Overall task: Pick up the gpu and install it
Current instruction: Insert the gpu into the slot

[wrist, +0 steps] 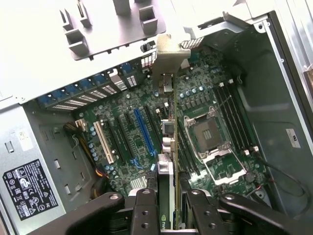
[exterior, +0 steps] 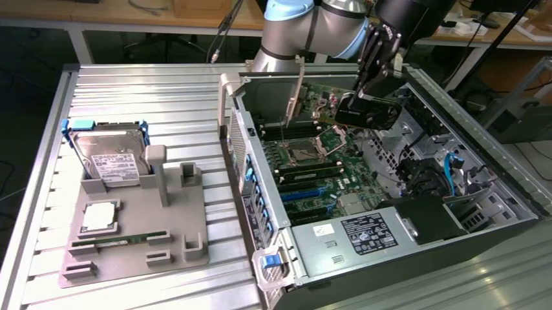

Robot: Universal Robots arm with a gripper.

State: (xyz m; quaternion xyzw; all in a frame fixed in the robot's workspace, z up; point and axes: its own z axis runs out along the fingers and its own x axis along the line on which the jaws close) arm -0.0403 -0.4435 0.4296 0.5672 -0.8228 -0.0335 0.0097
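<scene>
My gripper [exterior: 373,97] is shut on the gpu [exterior: 345,106], a dark card with a black fan housing and a long silver end bracket [exterior: 296,97]. I hold it on edge in the air inside the open computer case [exterior: 509,194], above the motherboard [exterior: 302,155] near the CPU socket. In the wrist view the gpu [wrist: 174,137] shows edge-on between my black fingers [wrist: 145,210], its bracket [wrist: 168,58] pointing away. The long blue expansion slot [wrist: 144,129] lies beside the card's line, apart from it.
A grey parts fixture [exterior: 172,258] on the ribbed metal table holds a hard drive [exterior: 108,158], a CPU [exterior: 98,216] and a green memory stick [exterior: 116,240]. In the case are the power supply [exterior: 353,236], blue drive clips [exterior: 258,206] and cables [exterior: 453,171].
</scene>
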